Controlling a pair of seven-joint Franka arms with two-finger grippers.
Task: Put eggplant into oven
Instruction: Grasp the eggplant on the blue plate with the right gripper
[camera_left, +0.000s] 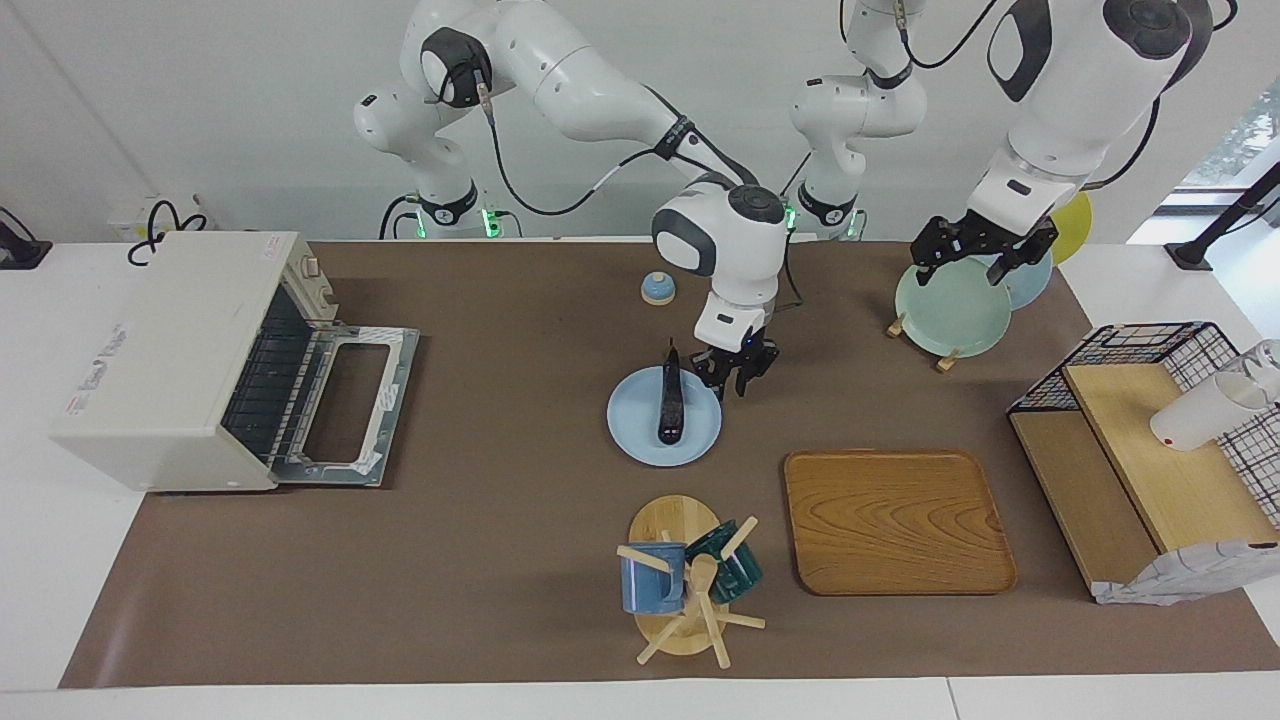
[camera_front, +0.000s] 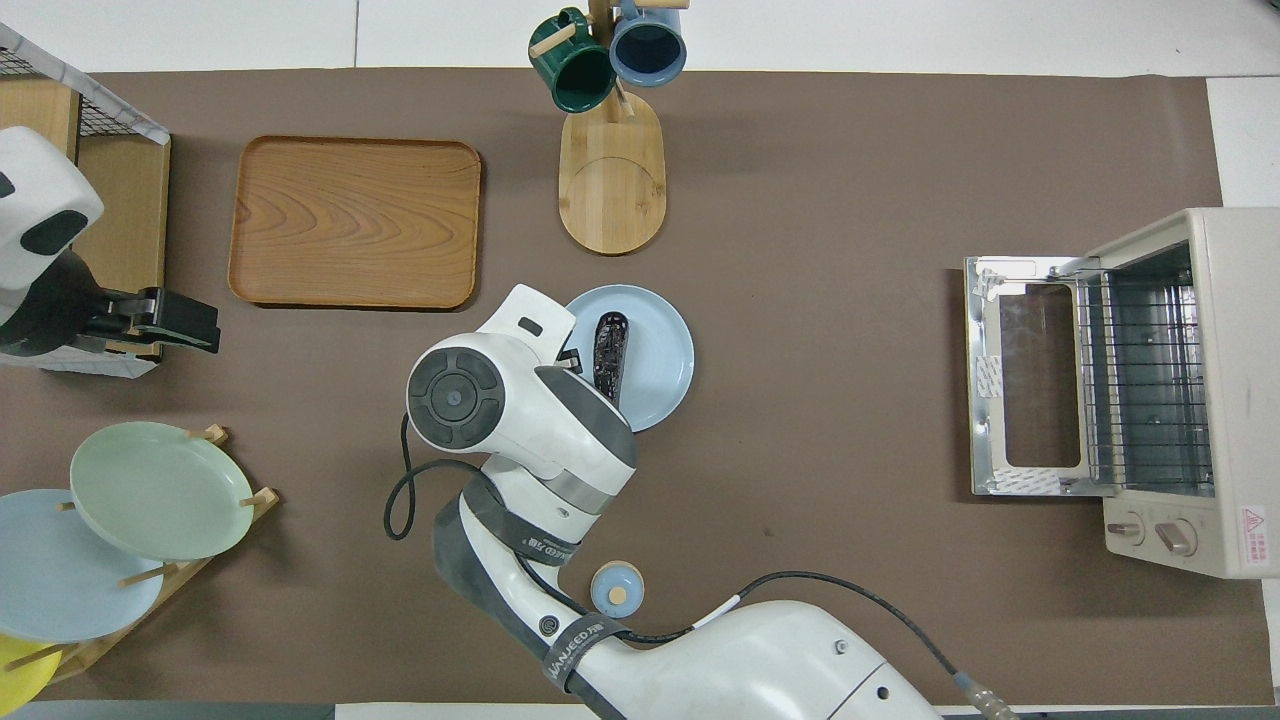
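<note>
Facing view: eggplant (camera_left: 670, 402) lengthwise, stem toward robots.

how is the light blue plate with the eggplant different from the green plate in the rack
The light blue plate lies flat on the table mat; the green plate stands tilted in its wooden rack. The blue plate carries the eggplant; the green plate carries nothing. Both are round.
</note>
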